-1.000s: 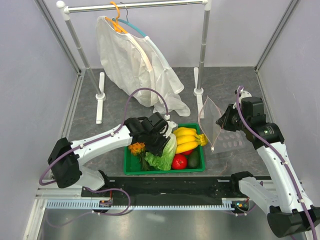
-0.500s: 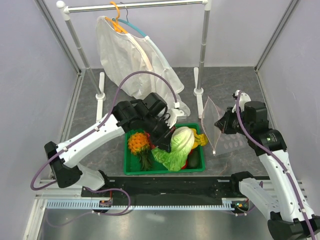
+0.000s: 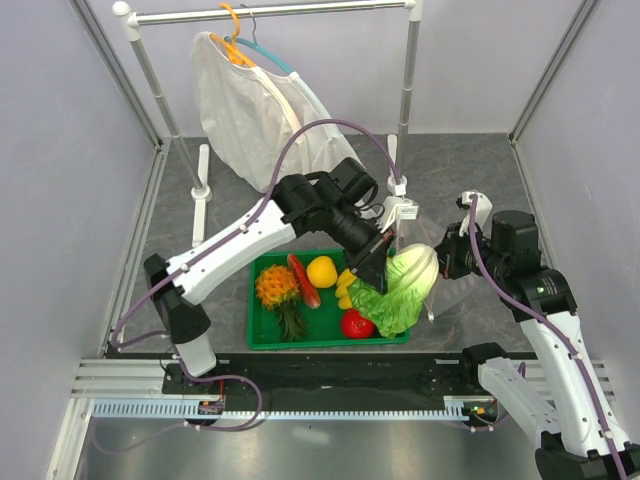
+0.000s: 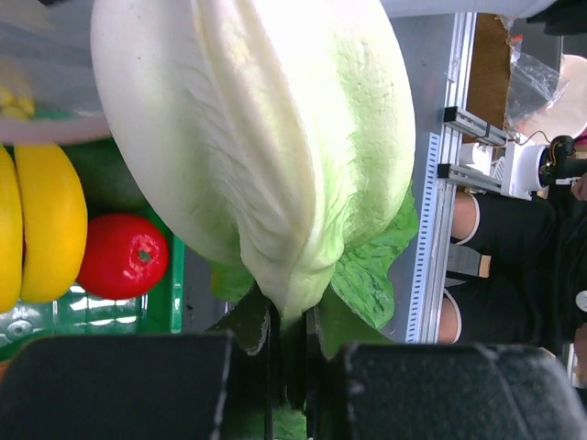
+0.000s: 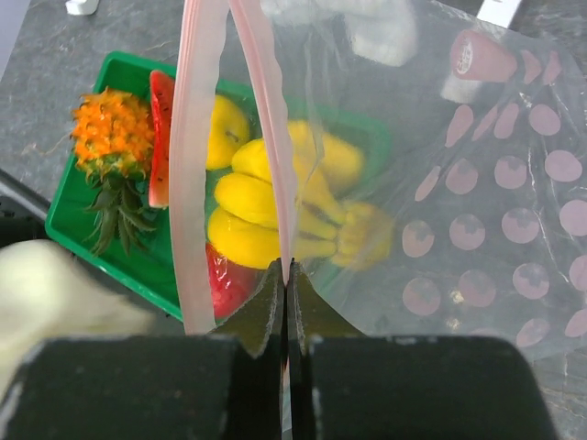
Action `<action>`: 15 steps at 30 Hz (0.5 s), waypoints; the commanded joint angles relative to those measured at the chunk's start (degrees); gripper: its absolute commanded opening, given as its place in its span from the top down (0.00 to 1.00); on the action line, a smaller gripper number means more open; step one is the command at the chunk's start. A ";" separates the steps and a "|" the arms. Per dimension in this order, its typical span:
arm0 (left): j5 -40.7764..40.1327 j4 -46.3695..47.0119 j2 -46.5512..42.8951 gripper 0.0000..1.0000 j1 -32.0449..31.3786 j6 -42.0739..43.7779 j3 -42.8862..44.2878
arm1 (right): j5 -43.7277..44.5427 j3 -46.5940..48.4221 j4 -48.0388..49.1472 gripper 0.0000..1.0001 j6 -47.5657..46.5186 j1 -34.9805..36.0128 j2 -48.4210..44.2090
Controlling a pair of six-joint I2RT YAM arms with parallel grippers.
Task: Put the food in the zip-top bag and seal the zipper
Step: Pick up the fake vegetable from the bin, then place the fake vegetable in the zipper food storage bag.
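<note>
From where I stand, the left gripper (image 3: 378,262) has its jaws clamped on the lettuce (image 3: 405,285) and holds it in the air over the right end of the green tray (image 3: 262,342), which sits toward the near edge of the desk. The pale head points at the right arm, which makes sense, since the zip-top bag (image 5: 477,229) hangs there, between the tray and the desk's right edge. The right gripper (image 5: 286,275) is closed tight on the middle of one lip of the bag's mouth, and I take that pinch to be what holds the floppy mouth up and turned toward the incoming food. The overhead camera barely shows the bag, because the lettuce covers most of it. The right wrist camera shows more: one pink strip is in the pinch and the other hangs away from it, so the mouth is open wide. A pale blur at that view's lower left, probably the lettuce, lies outside it. The left wrist camera adds that the fingers (image 4: 248,330) grip the green leafy end (image 4: 284,302), with the bulk of the head hanging free. That looks a sensible hold for pushing the head in first. The tomato (image 3: 357,323) and the yellow fruit (image 3: 321,271) lie in the tray beside the bananas (image 5: 266,202) and the pineapple (image 3: 275,288).
</note>
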 commanded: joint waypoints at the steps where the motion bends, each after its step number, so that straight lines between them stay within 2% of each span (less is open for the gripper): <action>1: 3.54 1.59 5.12 0.98 -0.35 -1.46 3.40 | -3.42 0.89 -0.56 1.00 -2.55 -0.22 -0.31; 6: 5.48 0.80 7.32 0.98 1.84 -3.04 -2.47 | 0.19 3.52 -3.02 1.00 -4.48 -0.13 -1.80; 15: 6.10 1.33 7.32 0.98 3.78 -4.89 -8.39 | -2.88 5.64 -2.93 1.00 -6.24 -0.13 -2.33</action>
